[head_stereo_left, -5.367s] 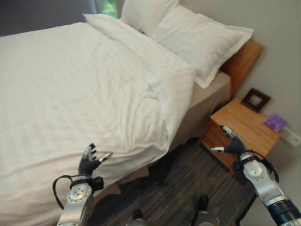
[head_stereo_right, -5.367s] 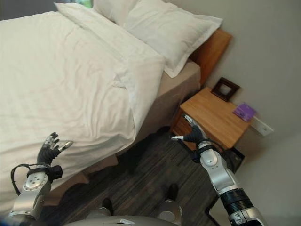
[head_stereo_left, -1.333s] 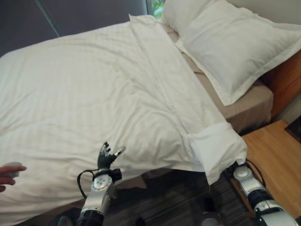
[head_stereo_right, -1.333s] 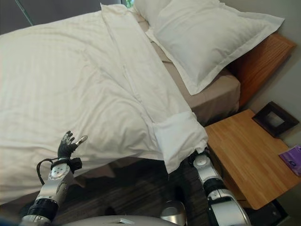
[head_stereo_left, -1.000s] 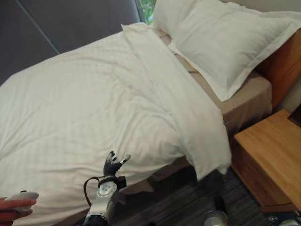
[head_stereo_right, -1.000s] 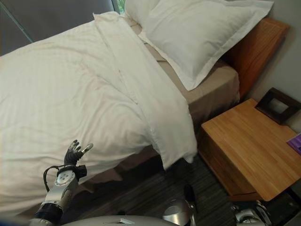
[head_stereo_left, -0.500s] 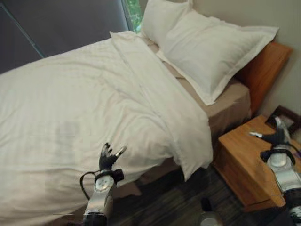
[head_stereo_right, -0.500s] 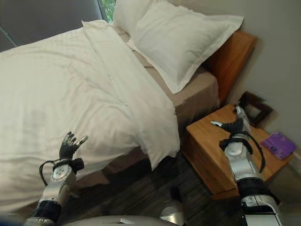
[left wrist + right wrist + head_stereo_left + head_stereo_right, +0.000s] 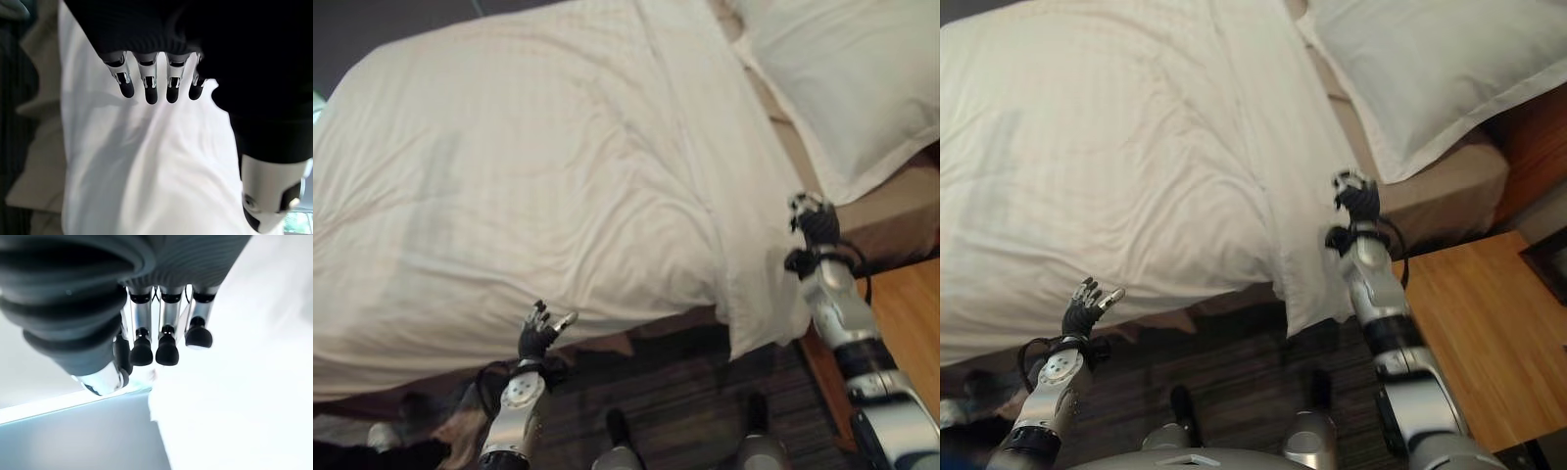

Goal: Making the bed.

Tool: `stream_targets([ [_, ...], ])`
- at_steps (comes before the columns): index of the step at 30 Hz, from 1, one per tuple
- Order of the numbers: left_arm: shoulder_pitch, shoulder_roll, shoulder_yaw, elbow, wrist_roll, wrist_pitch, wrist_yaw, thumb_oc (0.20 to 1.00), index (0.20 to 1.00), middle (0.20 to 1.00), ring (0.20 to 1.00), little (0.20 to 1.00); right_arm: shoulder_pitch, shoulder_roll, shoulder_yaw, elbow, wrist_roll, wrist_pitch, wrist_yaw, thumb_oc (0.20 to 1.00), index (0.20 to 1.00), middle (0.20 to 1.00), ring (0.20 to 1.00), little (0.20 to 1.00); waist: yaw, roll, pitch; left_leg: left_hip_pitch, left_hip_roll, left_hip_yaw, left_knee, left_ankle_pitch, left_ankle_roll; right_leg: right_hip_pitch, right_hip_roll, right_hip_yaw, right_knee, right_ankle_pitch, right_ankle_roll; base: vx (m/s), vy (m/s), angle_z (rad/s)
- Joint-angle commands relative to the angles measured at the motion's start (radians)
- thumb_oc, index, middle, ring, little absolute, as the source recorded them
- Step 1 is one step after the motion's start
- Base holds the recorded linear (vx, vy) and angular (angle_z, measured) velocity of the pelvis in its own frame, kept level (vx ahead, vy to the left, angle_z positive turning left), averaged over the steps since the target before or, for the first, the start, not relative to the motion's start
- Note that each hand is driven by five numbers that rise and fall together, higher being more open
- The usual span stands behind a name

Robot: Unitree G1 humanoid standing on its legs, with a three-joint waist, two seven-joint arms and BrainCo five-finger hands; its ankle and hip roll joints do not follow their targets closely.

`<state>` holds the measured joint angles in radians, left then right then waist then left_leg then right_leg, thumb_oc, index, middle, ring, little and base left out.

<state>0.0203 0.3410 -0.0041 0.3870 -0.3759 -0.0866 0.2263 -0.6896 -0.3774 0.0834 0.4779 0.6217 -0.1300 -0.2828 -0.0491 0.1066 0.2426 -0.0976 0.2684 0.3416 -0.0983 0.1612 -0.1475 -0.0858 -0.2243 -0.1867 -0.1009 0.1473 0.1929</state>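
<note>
A white duvet [image 9: 538, 166] covers most of the bed, filling the upper left and centre of the head views, with its folded-back band running down to a corner that hangs over the bed's near edge at lower centre. A white pillow [image 9: 1430, 69] lies at the upper right, on the tan sheet [image 9: 1445, 191].

The left hand [image 9: 1087, 311] hovers at the lower left, just off the duvet's hanging edge, fingers [image 9: 149, 88] loosely spread and straight, holding nothing. The right hand [image 9: 1359, 204] is raised at centre right, beside the hanging duvet corner and over the sheet's edge; its fingers [image 9: 166, 350] curl inward together, with nothing visibly between them.

A wooden nightstand [image 9: 1474, 323] sits at the lower right.
</note>
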Motion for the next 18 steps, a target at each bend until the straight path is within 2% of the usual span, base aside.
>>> stream_targets([
  [1,-0.119,0.095,-0.009,0.003,-0.031,-0.088,0.0,1.0,1.0,1.0,1.0,1.0,-0.159,0.018,-0.051,0.019,0.114,-0.14,-0.002,0.2,0.2,0.2,0.2,0.2,0.022,-0.022,0.03,0.075,0.094,0.046,0.011,-0.01,-0.112,-0.061,-0.046,-0.007,0.021,-0.022,0.031,-0.06,0.01,0.11],
  [6,-0.158,0.12,-0.029,0.02,-0.081,-0.125,0.0,1.0,1.0,1.0,1.0,1.0,-0.306,0.04,-0.089,0.053,0.244,-0.241,0.006,0.2,0.2,0.2,0.2,0.2,0.043,0.044,0.062,0.026,0.082,0.031,0.011,0.007,-0.114,-0.106,-0.063,-0.009,0.025,-0.012,0.035,-0.06,0.02,0.18],
  [7,-0.18,0.127,-0.028,0.032,-0.111,-0.138,0.002,1.0,1.0,1.0,1.0,1.0,-0.347,0.054,-0.113,0.06,0.313,-0.278,0.016,0.2,0.2,0.2,0.2,0.2,0.044,0.077,0.075,0.005,0.073,0.028,0.011,0.006,-0.114,-0.134,-0.072,-0.004,0.029,-0.011,0.04,-0.08,0.042,0.05],
  [8,-0.182,0.128,-0.027,0.034,-0.113,-0.139,0.001,1.0,1.0,1.0,1.0,1.0,-0.349,0.053,-0.112,0.062,0.317,-0.278,0.019,0.2,0.2,0.2,0.2,0.2,0.044,0.076,0.075,0.0,0.074,0.027,0.011,0.013,-0.114,-0.138,-0.071,-0.004,0.028,-0.005,0.038,-0.1,0.04,0.05],
  [10,-0.188,0.127,-0.018,0.044,-0.144,-0.151,0.004,1.0,1.0,1.0,1.0,1.0,-0.364,0.071,-0.131,0.084,0.366,-0.313,0.025,0.2,0.2,0.2,0.2,0.2,0.043,0.111,0.086,-0.024,0.071,0.03,0.011,0.02,-0.114,-0.17,-0.076,0.004,0.028,0.003,0.04,-0.08,0.035,0.05],
  [12,-0.19,0.119,-0.015,0.061,-0.166,-0.152,0.0,1.0,1.0,1.0,1.0,1.0,-0.352,0.09,-0.145,0.121,0.397,-0.322,0.027,0.2,0.2,0.2,0.2,0.2,0.035,0.141,0.1,-0.044,0.07,0.037,0.011,0.023,-0.114,-0.199,-0.081,0.02,0.028,0.007,0.044,-0.09,0.065,-0.01],
  [13,-0.186,0.115,-0.006,0.068,-0.176,-0.144,-0.005,1.0,1.0,1.0,1.0,1.0,-0.325,0.099,-0.149,0.159,0.409,-0.31,0.032,0.2,0.2,0.2,0.2,0.2,0.024,0.168,0.113,-0.051,0.067,0.044,0.011,0.023,-0.114,-0.223,-0.083,0.035,0.029,0.01,0.046,-0.08,0.064,-0.09],
  [14,-0.185,0.113,-0.005,0.069,-0.176,-0.144,-0.006,1.0,1.0,1.0,1.0,1.0,-0.325,0.098,-0.148,0.161,0.411,-0.308,0.035,0.2,0.2,0.2,0.2,0.2,0.024,0.169,0.112,-0.052,0.067,0.046,0.011,0.023,-0.114,-0.225,-0.083,0.037,0.029,0.011,0.046,-0.07,0.077,-0.1],
  [16,-0.172,0.1,0.008,0.086,-0.179,-0.132,-0.021,1.0,1.0,1.0,1.0,1.0,-0.259,0.108,-0.179,0.199,0.423,-0.278,0.061,0.2,0.2,0.2,0.2,0.2,0.002,0.195,0.13,-0.052,0.06,0.055,0.011,0.013,-0.113,-0.24,-0.083,0.058,0.03,0.004,0.054,-0.04,0.091,-0.11],
  [17,-0.167,0.089,0.022,0.106,-0.188,-0.124,-0.035,1.0,1.0,1.0,1.0,1.0,-0.181,0.115,-0.197,0.22,0.447,-0.255,0.093,0.2,0.2,0.2,0.2,0.2,-0.023,0.21,0.144,-0.044,0.054,0.067,0.011,0.009,-0.112,-0.25,-0.079,0.077,0.031,0.006,0.057,-0.05,0.072,-0.19],
  [18,-0.166,0.089,0.023,0.107,-0.189,-0.125,-0.036,1.0,1.0,1.0,1.0,1.0,-0.178,0.115,-0.196,0.219,0.449,-0.255,0.096,0.2,0.2,0.2,0.2,0.2,-0.024,0.209,0.144,-0.046,0.055,0.068,0.011,0.016,-0.112,-0.252,-0.077,0.078,0.029,0.013,0.054,-0.05,0.058,-0.22],
])
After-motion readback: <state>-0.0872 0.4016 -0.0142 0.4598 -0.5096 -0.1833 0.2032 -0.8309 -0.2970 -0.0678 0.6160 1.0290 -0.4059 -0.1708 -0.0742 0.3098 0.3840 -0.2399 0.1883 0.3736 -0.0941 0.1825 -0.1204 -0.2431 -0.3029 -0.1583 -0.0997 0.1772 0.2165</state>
